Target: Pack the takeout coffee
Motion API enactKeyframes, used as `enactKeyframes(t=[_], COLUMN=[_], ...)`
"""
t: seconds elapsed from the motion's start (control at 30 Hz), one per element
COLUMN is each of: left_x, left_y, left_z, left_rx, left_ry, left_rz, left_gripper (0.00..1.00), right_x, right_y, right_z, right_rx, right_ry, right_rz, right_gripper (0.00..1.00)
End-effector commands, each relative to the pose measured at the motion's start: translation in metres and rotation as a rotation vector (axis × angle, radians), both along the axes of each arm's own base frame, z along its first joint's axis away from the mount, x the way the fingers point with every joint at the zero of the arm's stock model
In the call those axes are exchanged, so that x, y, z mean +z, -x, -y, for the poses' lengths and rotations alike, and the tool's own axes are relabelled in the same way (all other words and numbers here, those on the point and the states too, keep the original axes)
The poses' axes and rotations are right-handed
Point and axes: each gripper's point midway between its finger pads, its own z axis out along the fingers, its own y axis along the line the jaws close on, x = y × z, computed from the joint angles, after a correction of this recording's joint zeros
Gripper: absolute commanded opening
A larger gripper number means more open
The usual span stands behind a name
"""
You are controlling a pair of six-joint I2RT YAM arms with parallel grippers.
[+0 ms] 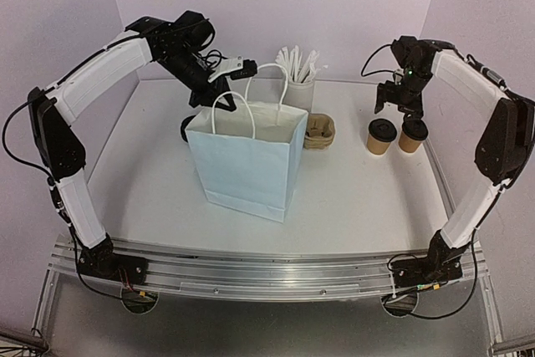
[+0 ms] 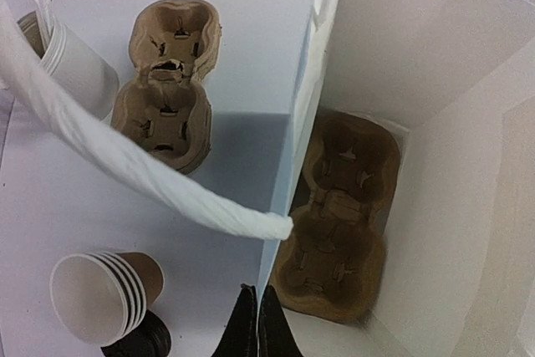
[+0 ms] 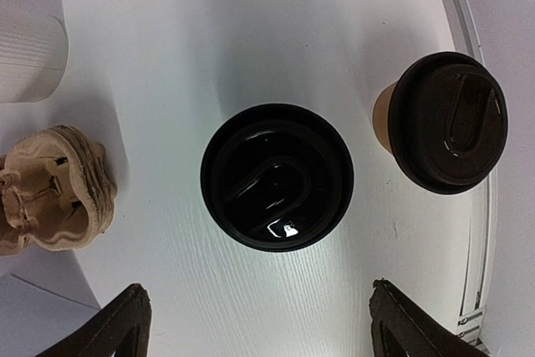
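Observation:
Two lidded kraft coffee cups stand at the right of the table, one [image 1: 382, 135] left of the other [image 1: 412, 133]. In the right wrist view the left cup's black lid [image 3: 277, 176] is centred and the other cup [image 3: 449, 121] is to its right. My right gripper [image 1: 395, 106] hovers above them, open and empty [image 3: 255, 294]. The pale blue bag [image 1: 247, 156] stands open mid-table with a brown cup carrier [image 2: 343, 223] on its floor. My left gripper [image 1: 199, 99] is shut on the bag's rim, the wall edge pinched between its fingers [image 2: 257, 311].
A stack of brown cup carriers [image 1: 319, 131] lies on the table behind the bag. The white holder of sticks [image 1: 299, 81] stands behind it. A stack of empty cups [image 2: 100, 294] lies on its side with black lids [image 2: 142, 340] left of the bag. The bag's white handle [image 2: 125, 165] crosses the left wrist view.

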Motion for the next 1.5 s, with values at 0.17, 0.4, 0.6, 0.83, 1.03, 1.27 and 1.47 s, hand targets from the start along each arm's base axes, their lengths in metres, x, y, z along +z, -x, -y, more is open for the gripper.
enactKeyframes(t=[0.17, 0.4, 0.6, 0.83, 1.03, 1.27, 1.47], left_x=[0.061, 0.053, 0.054, 0.070, 0.068, 0.068, 0.065], left_y=[0.009, 0.034, 0.021, 0.014, 0.018, 0.028, 0.042], left_z=[-0.018, -0.021, -0.027, -0.029, -0.027, -0.024, -0.024], left_rx=[0.286, 0.324, 0.392, 0.395, 0.385, 0.353, 0.318], left_ry=[0.139, 0.159, 0.137, 0.146, 0.155, 0.185, 0.203], left_rz=[0.259, 0.333, 0.431, 0.545, 0.524, 0.486, 0.440], left_gripper=[0.00, 0.00, 0.00, 0.00, 0.00, 0.00, 0.00], right_x=[-0.023, -0.043, -0.053, -0.058, -0.066, -0.077, -0.085], right_y=[-0.026, -0.029, -0.031, -0.034, -0.034, -0.034, -0.028], right_z=[0.005, 0.004, 0.005, 0.014, 0.015, 0.011, 0.011], right_rx=[-0.040, -0.040, -0.044, -0.072, -0.075, -0.065, -0.067], right_ry=[0.050, 0.061, 0.068, 0.083, 0.073, 0.057, 0.052], right_rz=[-0.028, -0.075, -0.098, -0.100, -0.117, -0.142, -0.167], right_gripper=[0.87, 0.87, 0.83, 0.77, 0.76, 0.76, 0.72])
